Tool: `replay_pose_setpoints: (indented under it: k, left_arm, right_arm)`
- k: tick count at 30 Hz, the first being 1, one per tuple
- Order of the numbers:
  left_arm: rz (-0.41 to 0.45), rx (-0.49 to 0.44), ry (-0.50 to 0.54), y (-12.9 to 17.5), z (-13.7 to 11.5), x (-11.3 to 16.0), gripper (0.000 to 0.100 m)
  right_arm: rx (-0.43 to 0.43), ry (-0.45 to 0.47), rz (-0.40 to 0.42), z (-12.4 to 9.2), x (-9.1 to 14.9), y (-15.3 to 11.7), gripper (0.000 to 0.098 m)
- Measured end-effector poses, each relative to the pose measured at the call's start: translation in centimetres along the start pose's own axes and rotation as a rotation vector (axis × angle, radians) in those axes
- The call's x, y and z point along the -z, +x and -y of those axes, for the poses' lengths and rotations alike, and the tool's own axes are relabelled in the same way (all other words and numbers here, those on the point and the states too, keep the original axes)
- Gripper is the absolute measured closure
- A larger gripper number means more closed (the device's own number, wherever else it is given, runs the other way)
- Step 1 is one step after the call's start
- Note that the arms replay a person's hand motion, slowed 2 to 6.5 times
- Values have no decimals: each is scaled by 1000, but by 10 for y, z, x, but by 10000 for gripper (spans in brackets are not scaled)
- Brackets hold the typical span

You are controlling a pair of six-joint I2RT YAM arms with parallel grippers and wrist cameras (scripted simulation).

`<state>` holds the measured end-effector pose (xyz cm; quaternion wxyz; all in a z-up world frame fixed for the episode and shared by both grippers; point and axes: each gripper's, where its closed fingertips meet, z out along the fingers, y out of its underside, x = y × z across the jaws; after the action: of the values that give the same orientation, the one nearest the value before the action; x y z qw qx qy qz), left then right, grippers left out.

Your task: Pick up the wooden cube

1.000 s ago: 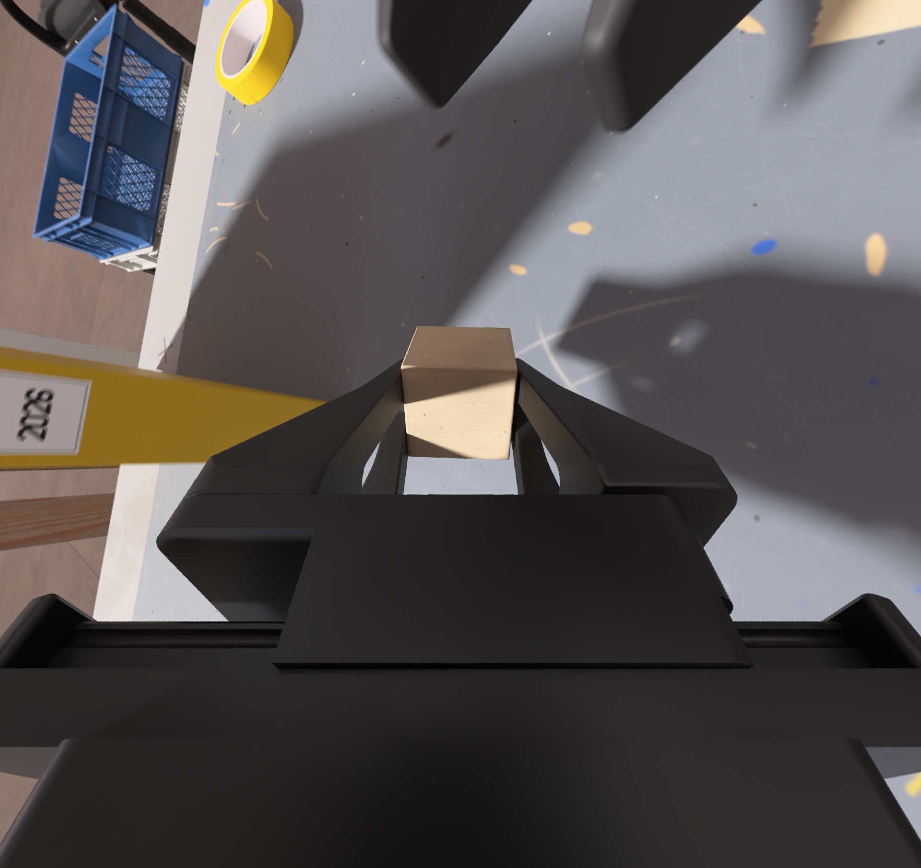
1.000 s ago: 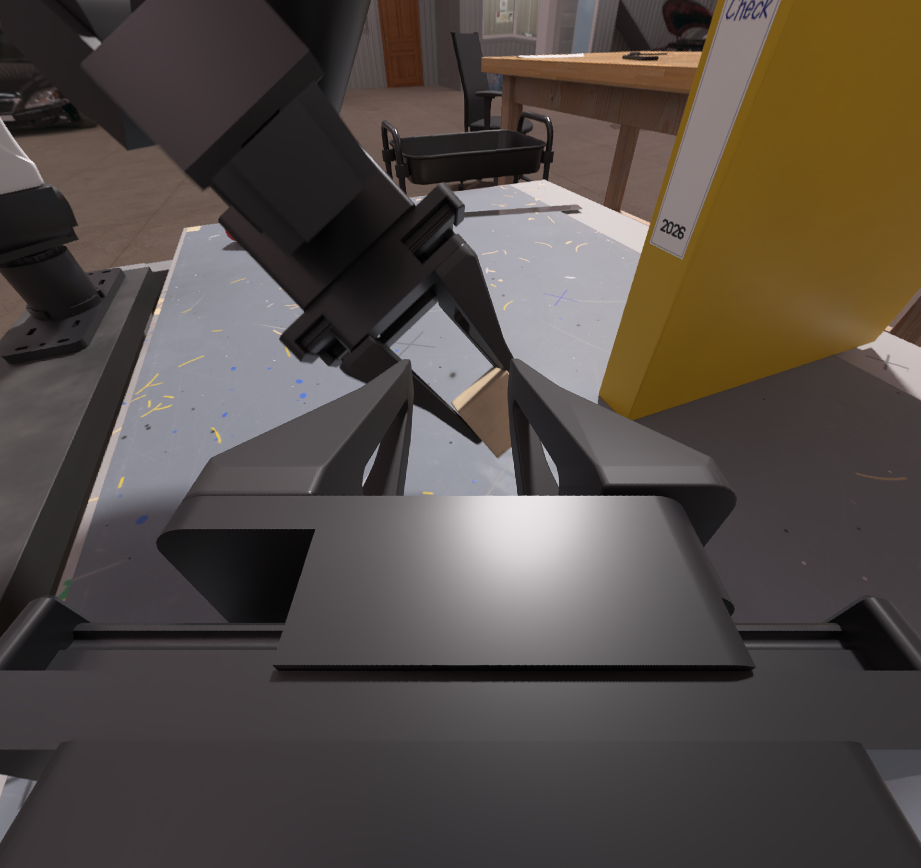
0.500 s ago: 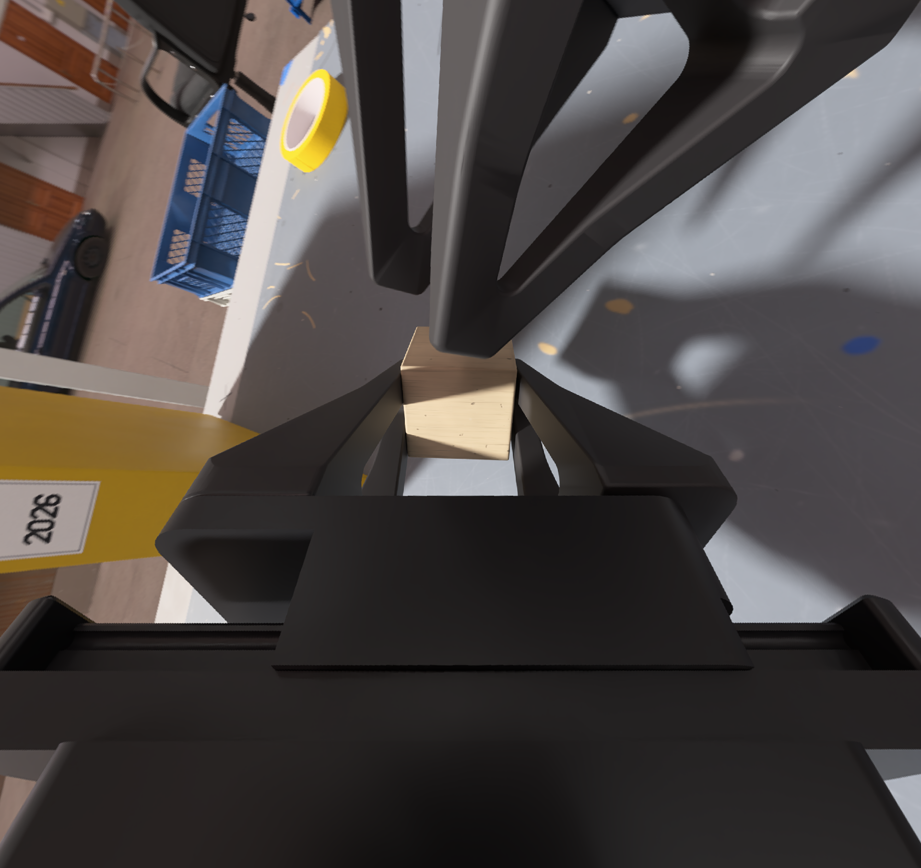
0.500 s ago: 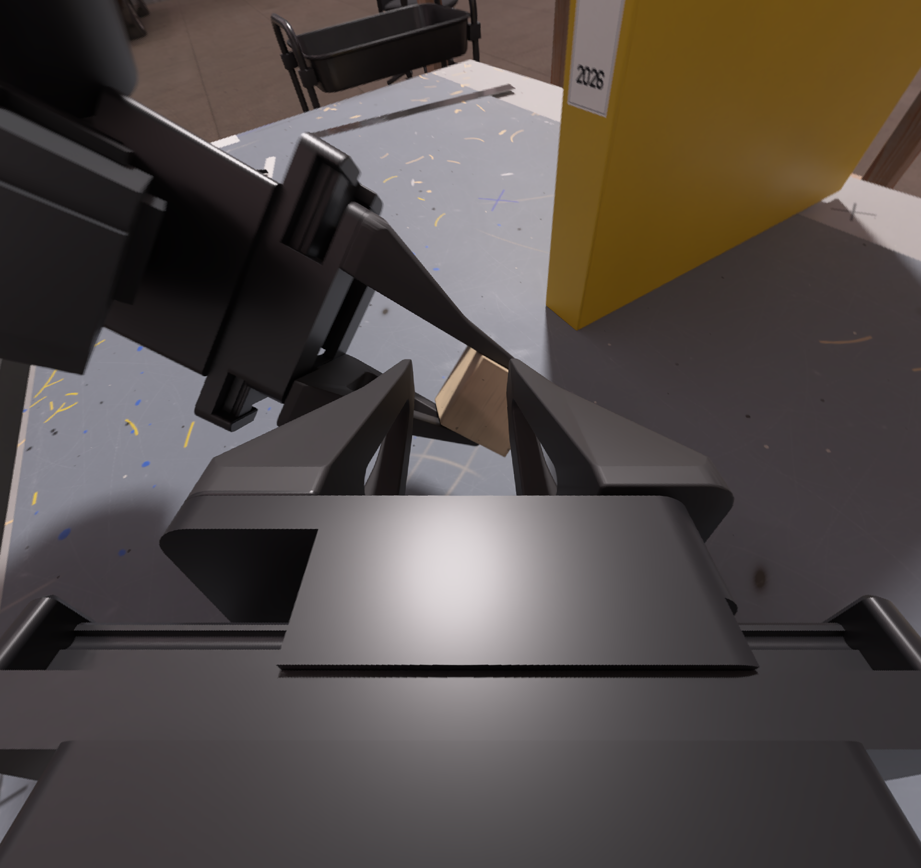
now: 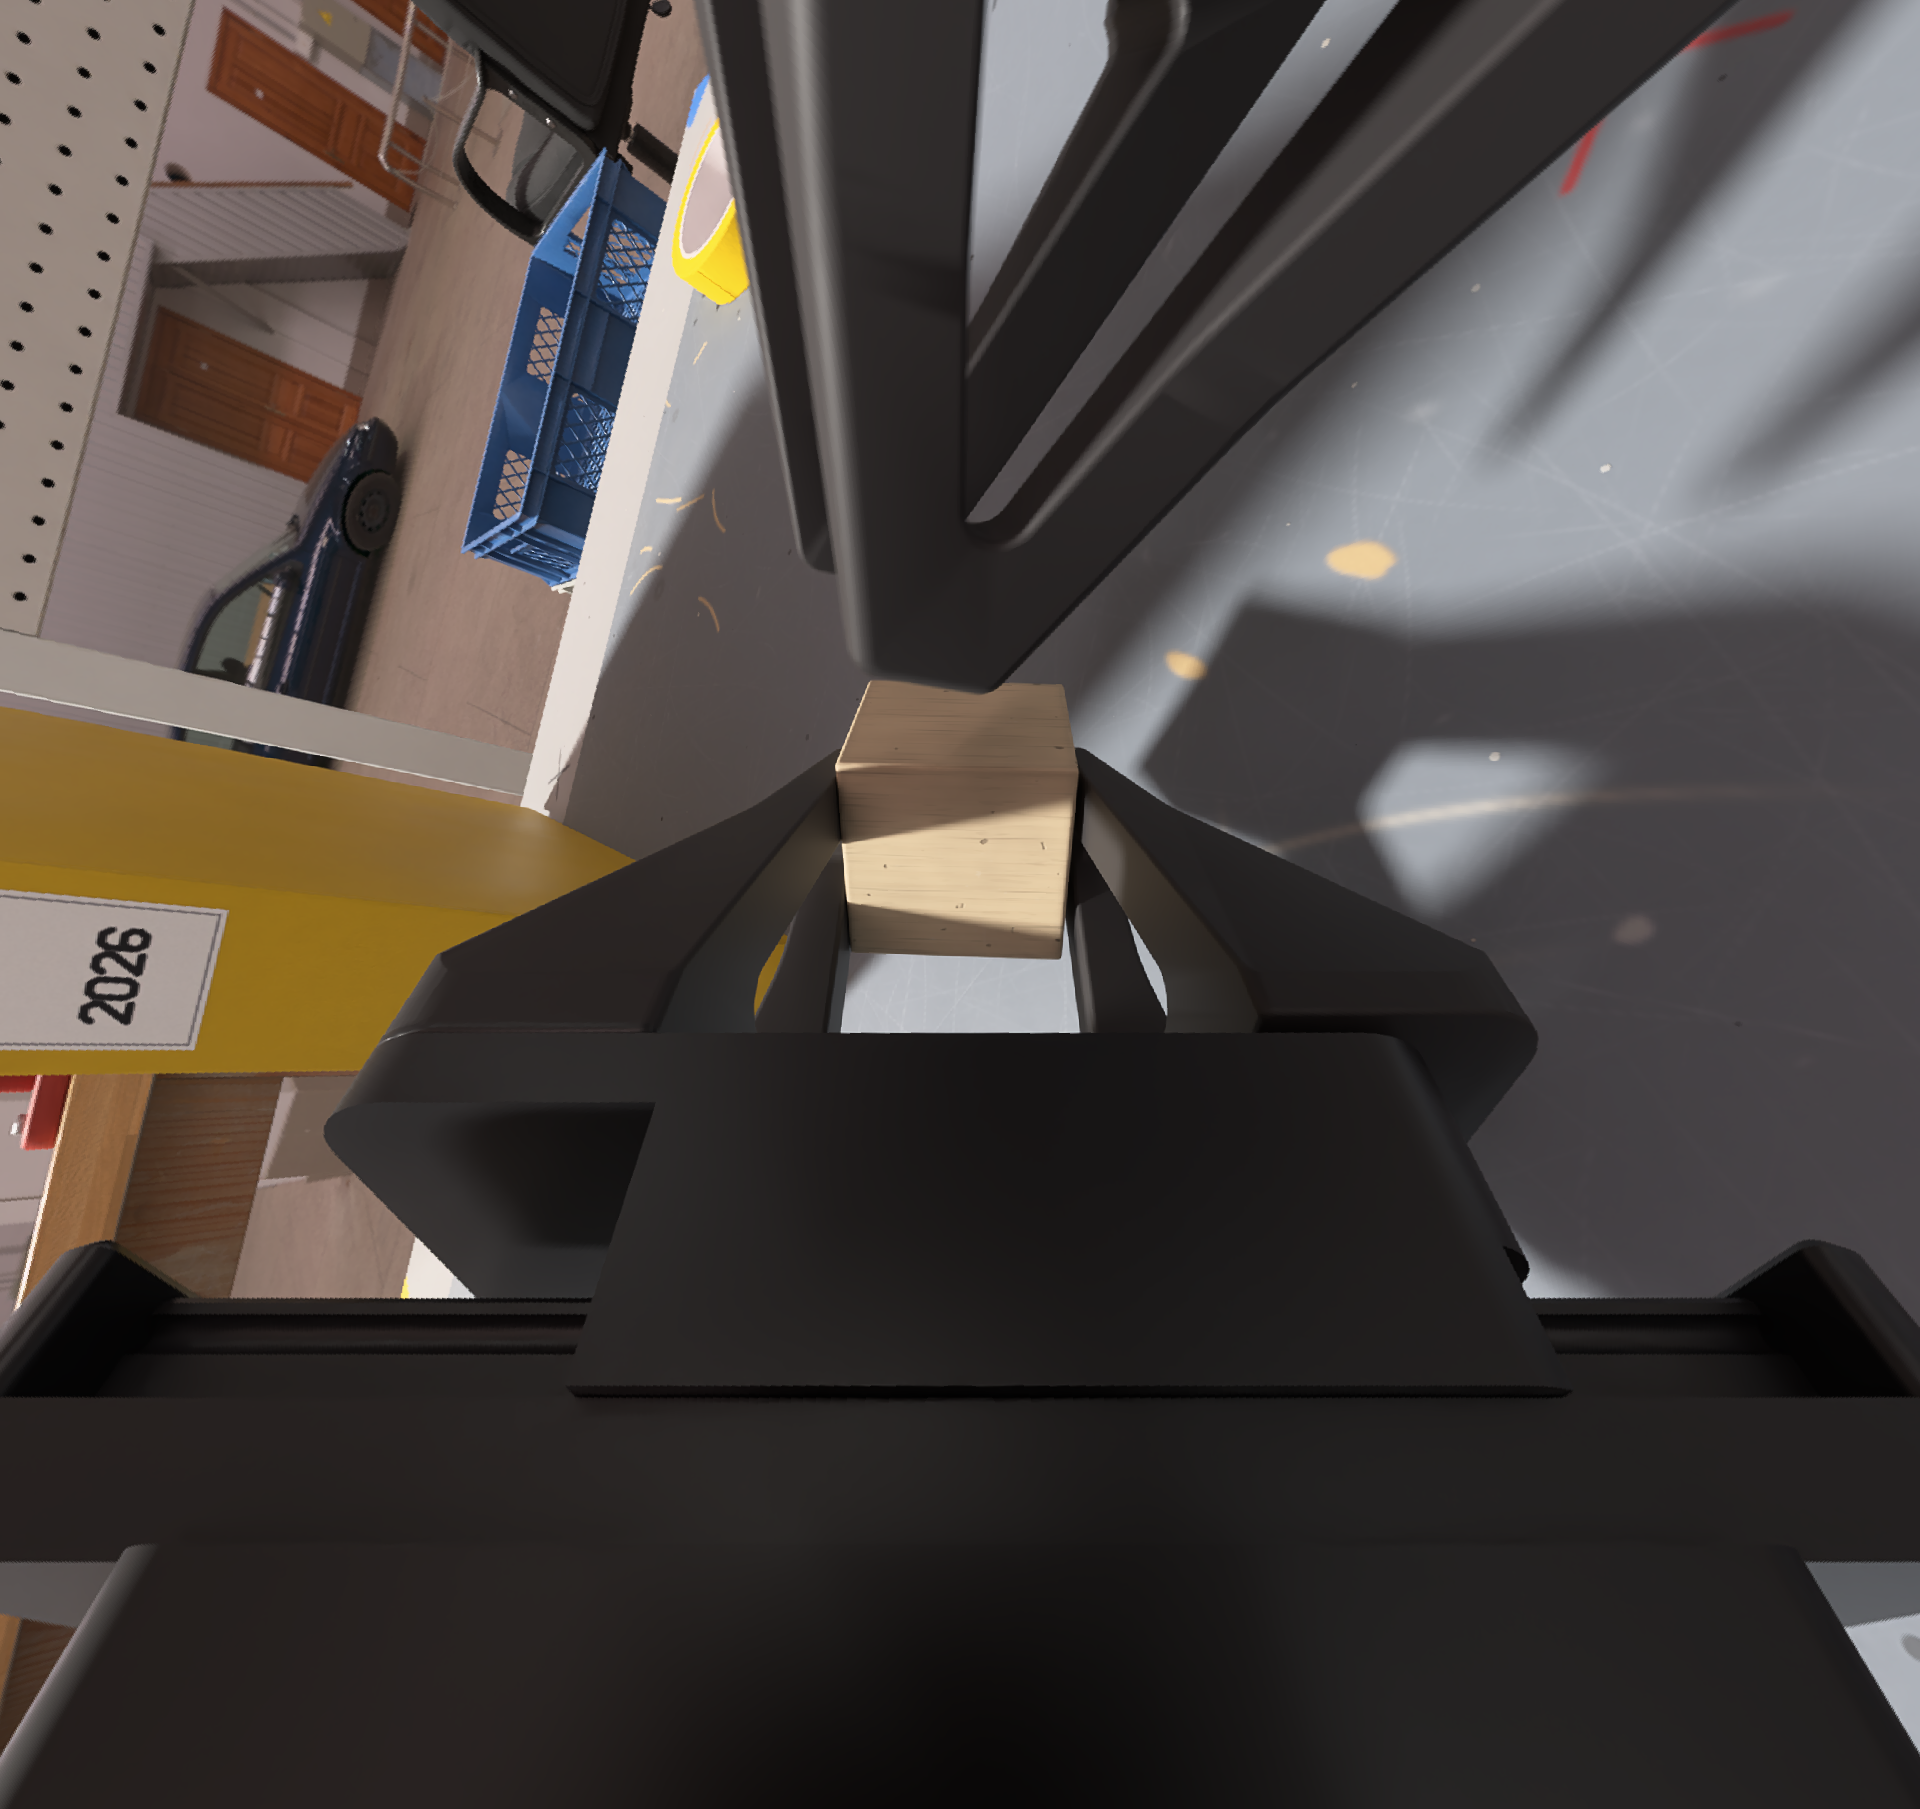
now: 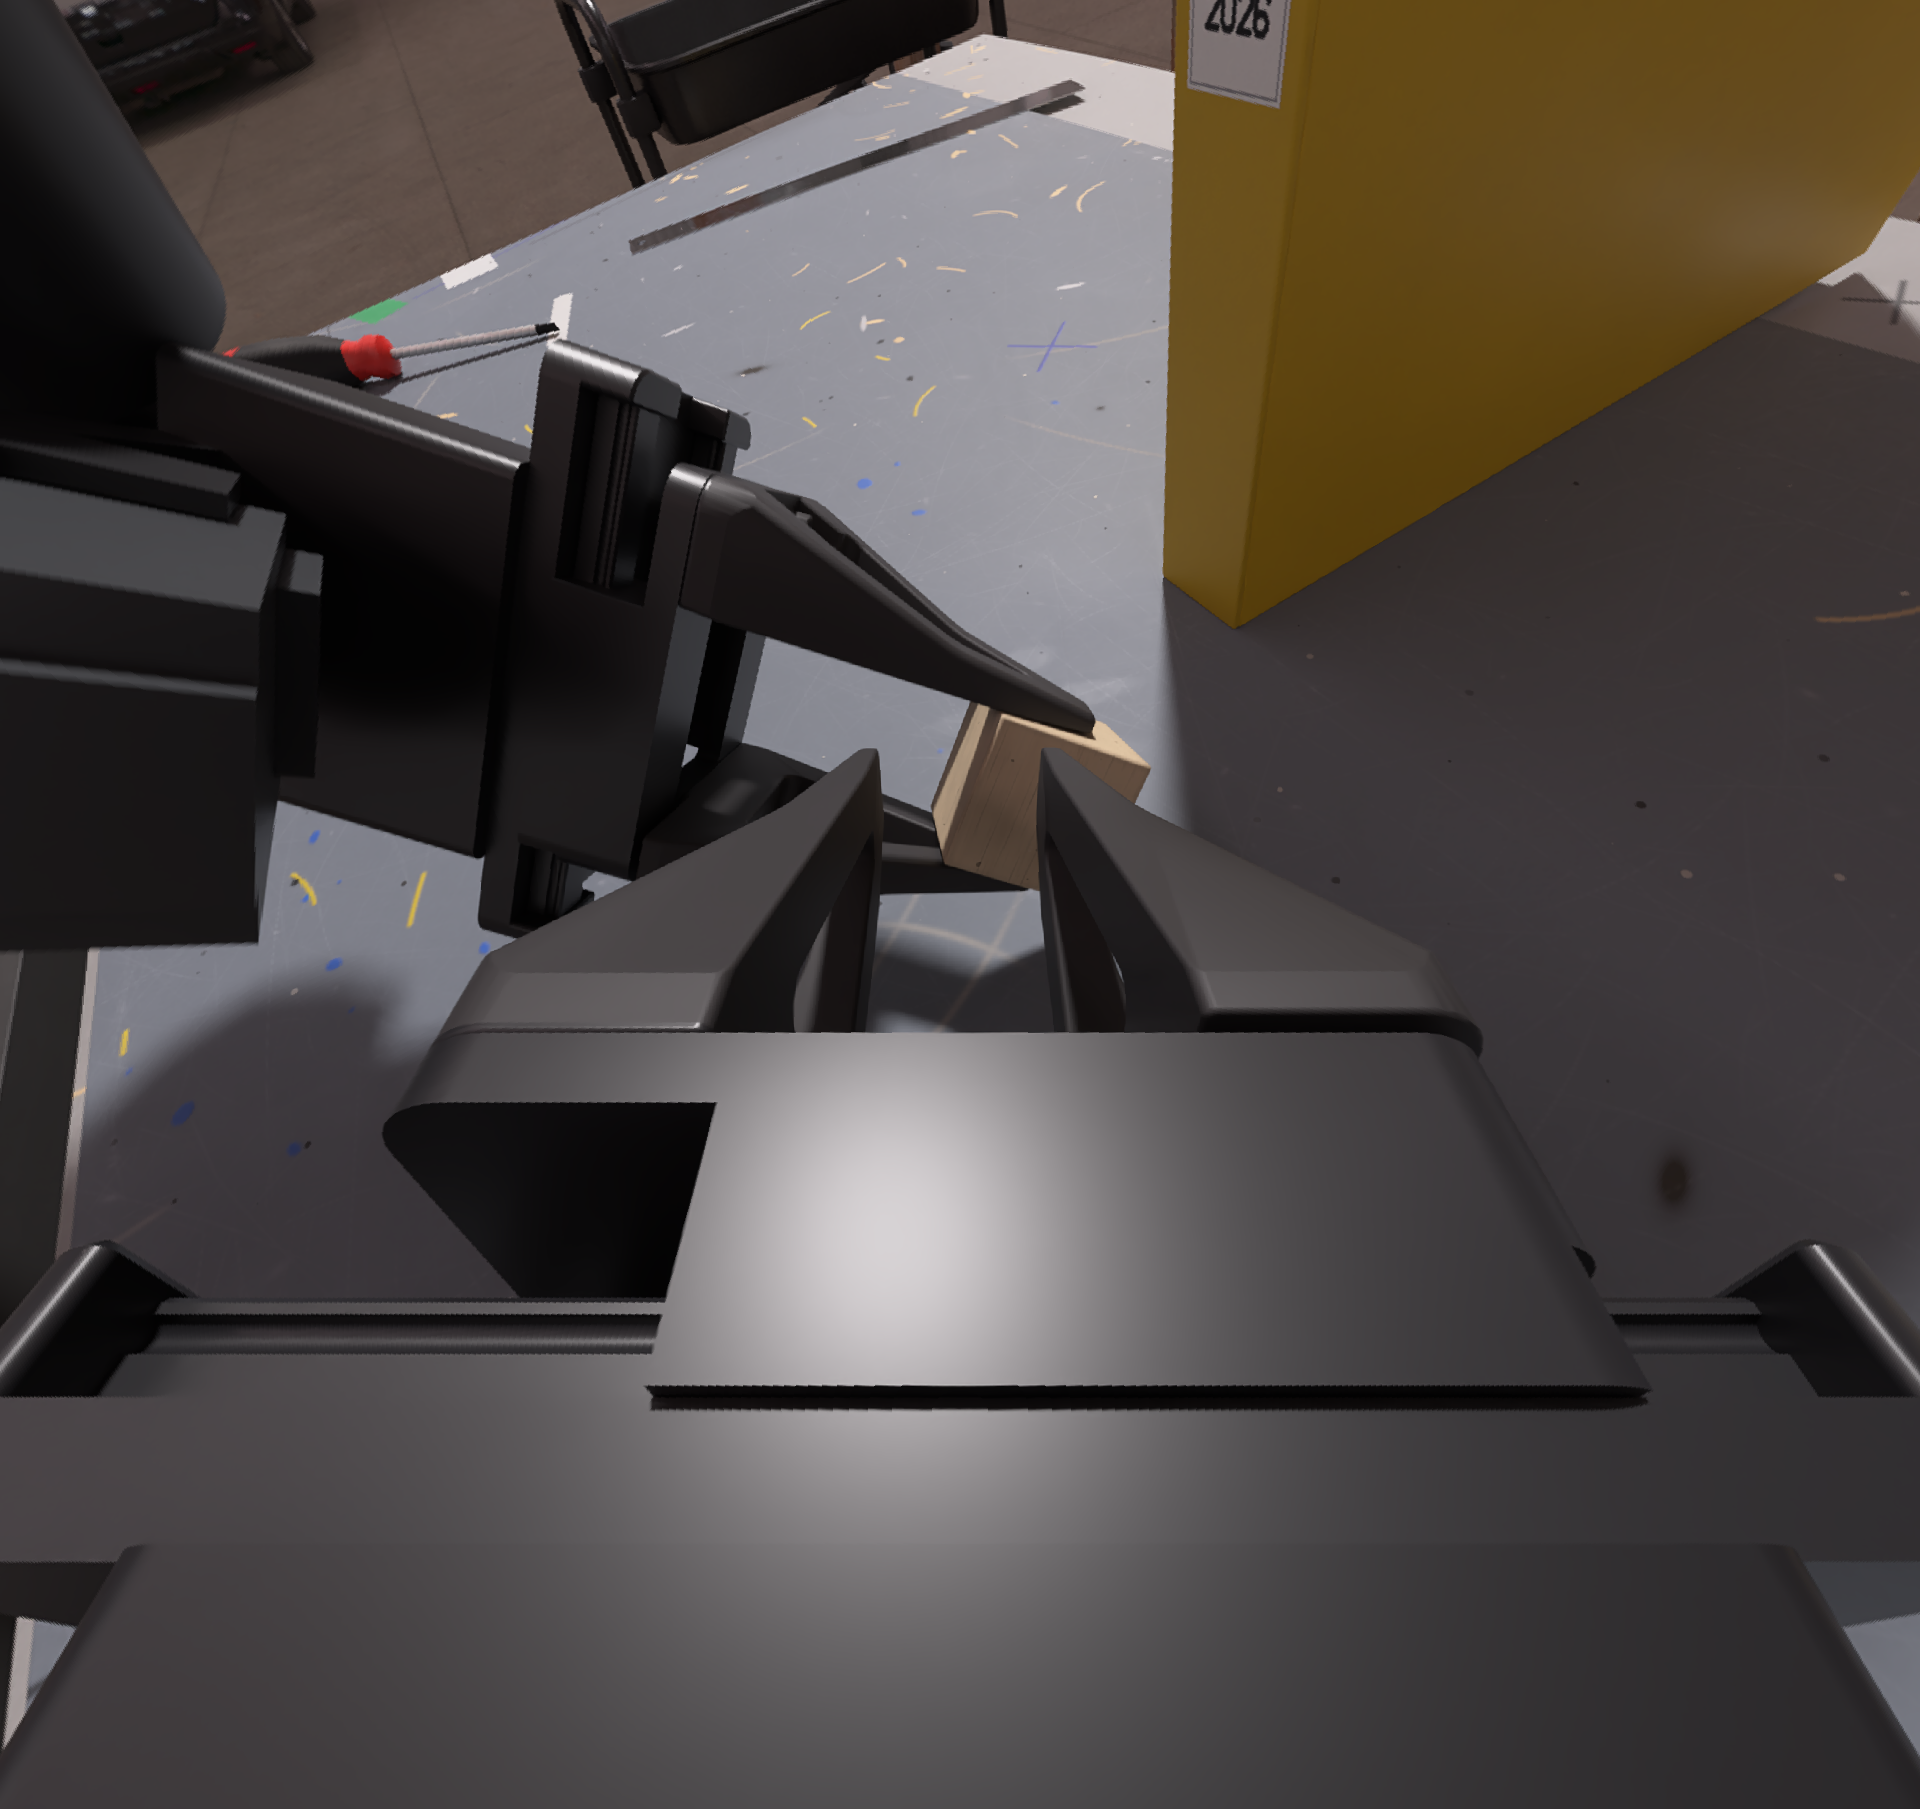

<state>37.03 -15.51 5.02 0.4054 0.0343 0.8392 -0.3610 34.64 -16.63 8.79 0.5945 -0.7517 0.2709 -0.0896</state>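
Observation:
The wooden cube (image 5: 954, 840) is a small pale block clamped between the fingers of my left gripper (image 5: 956, 764), which is shut on it and holds it above the grey table (image 5: 1558, 533). In the right wrist view the cube (image 6: 987, 819) sits in the left gripper (image 6: 1023, 803), whose upper finger lies across its top. My right gripper (image 6: 958, 772) is open, and its fingertips are close to the cube, one in front of it and the other off to its left. In the left wrist view the right gripper (image 5: 883, 616) comes down from above, and one fingertip almost touches the cube's far edge.
A tall yellow binder (image 6: 1455, 253) stands on the table just right of the cube. A metal ruler (image 6: 852, 164) and a red-handled tool (image 6: 369, 357) lie farther back. A yellow tape roll (image 5: 707, 221) sits by the table edge, and a blue crate (image 5: 571, 377) is on the floor beyond.
The right gripper has closed in on the cube until its fingertips are close to it. The left gripper has tilted up with the cube still clamped.

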Motion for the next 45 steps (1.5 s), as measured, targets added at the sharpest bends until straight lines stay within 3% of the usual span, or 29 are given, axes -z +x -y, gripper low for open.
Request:
replay_pose_setpoints:
  k: [6, 11, 22, 27, 34, 45]
  left_arm:
    - [12, -15, -11, 4, 2, 0, 675]
    - [21, 5, 27, 2, 9, 1, 675]
    - [49, 51, 82, -4, 18, 6, 675]
    - [85, 15, 71, -9, 17, 7, 675]
    - [95, -7, 73, -8, 19, 8, 675]
    - [72, 17, 104, -3, 23, 8, 675]
  right_arm:
    - [20, 2, -21, 0, -1, 2, 809]
    - [15, 15, -1, 2, 1, 0, 955]
    - [-103, 65, 77, 10, 8, 0, 931]
    - [-92, 62, 41, 10, 8, 6, 865]
    - [-61, 30, 24, 4, 6, 5, 860]
    - [-29, -12, 55, -2, 3, -5, 952]
